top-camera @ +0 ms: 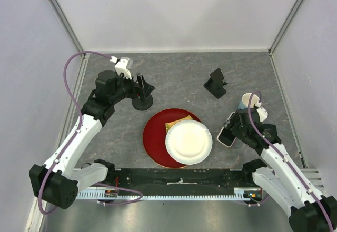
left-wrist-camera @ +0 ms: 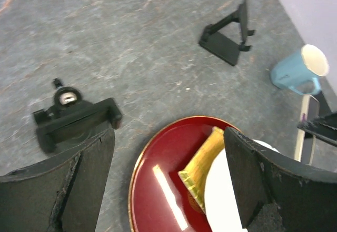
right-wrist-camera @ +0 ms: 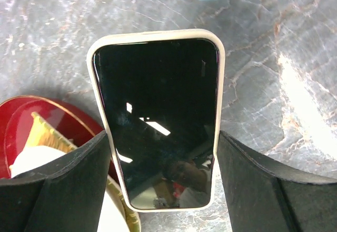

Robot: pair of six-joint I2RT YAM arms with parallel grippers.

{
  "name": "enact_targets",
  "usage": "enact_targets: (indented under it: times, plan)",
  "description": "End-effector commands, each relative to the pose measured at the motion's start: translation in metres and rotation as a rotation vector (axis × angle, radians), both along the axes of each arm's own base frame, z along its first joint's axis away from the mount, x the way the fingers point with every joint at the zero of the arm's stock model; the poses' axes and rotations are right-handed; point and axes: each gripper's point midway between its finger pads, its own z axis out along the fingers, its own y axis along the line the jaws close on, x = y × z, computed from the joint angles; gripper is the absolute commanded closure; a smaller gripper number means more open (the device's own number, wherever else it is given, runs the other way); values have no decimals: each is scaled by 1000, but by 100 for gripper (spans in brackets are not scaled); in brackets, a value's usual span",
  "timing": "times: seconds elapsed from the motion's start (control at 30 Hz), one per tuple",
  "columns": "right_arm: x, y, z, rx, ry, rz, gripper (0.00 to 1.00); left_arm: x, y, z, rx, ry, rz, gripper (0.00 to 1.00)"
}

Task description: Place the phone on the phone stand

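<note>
Grey table (top-camera: 179, 74): right tool (right-wrist-camera: 163, 142) pinches the phone (right-wrist-camera: 158, 84) by its edges beside the plate (top-camera: 188, 142); left tool (left-wrist-camera: 168, 137) spread, empty. The stand (top-camera: 216, 83) is bare; lift and placing remain.

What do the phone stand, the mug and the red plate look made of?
Phone stand: matte black plastic, probably; dull, thin moulded panels. Mug: light blue ceramic, likely; thick wall, pale inside. Red plate: glossy lacquer or plastic; it shows a sharp light streak and a gold rim.

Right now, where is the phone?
In the top view, right side: the phone sits between the fingers of the right gripper, just right of the white paper plate.
</note>
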Motion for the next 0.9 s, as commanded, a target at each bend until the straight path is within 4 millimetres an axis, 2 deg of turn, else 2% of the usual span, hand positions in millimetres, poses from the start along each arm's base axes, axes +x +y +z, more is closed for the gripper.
enact_targets:
  times: [0.0, 0.07, 0.1, 0.13, 0.2, 0.23, 0.3, 0.33, 0.37, 0.4, 0.43, 0.5, 0.53, 0.57, 0.6, 0.63, 0.67, 0.7, 0.73, 0.87]
  plan:
    - [30, 13, 59, 23, -223, 90, 100, -18, -29, 35, -89, -120, -159, 10]
    - [38, 19, 83, 36, -305, 130, 100, -30, -45, 40, -110, -143, -256, 13]
    - [43, 28, 98, 72, -359, 164, 100, -35, -52, 42, -118, -150, -299, 16]
    - [47, 33, 106, 87, -389, 183, 100, -48, -63, 45, -131, -155, -381, 19]
    - [56, 45, 128, 138, -452, 210, 100, -58, -75, 47, -141, -164, -453, 20]
    - [58, 54, 131, 167, -448, 234, 100, -68, -85, 47, -144, -164, -512, 20]
    - [66, 66, 150, 205, -488, 246, 100, -77, -93, 47, -143, -169, -557, 19]
    - [67, 79, 153, 216, -488, 272, 100, -85, -100, 46, -139, -173, -593, 18]
    - [69, 88, 166, 250, -511, 271, 100, -88, -104, 44, -136, -171, -608, 17]
    - [72, 98, 176, 271, -540, 280, 100, -90, -106, 43, -130, -170, -619, 16]
    - [69, 118, 176, 295, -526, 316, 100, -94, -111, 40, -126, -162, -633, 16]
    - [73, 136, 196, 333, -566, 311, 100, -96, -115, 36, -120, -144, -648, 15]
    - [66, 159, 192, 340, -541, 357, 100, -97, -119, 31, -115, -128, -658, 15]
    - [69, 166, 206, 337, -573, 340, 100, -98, -121, 31, -114, -123, -664, 14]
    - [68, 176, 212, 338, -584, 349, 100, -99, -122, 27, -104, -108, -669, 14]
    - [60, 197, 209, 330, -568, 390, 100, -100, -125, 24, -98, -96, -674, 14]
    - [59, 204, 223, 335, -590, 391, 100, -99, -127, 21, -90, -86, -675, 14]
    - [63, 207, 222, 310, -594, 363, 100, -100, -128, 17, -79, -73, -681, 14]
    - [57, 217, 231, 324, -606, 378, 100, -99, -128, 15, -69, -70, -673, 14]
    - [58, 226, 239, 335, -617, 361, 100, -104, -134, 12, -58, -55, -699, 14]
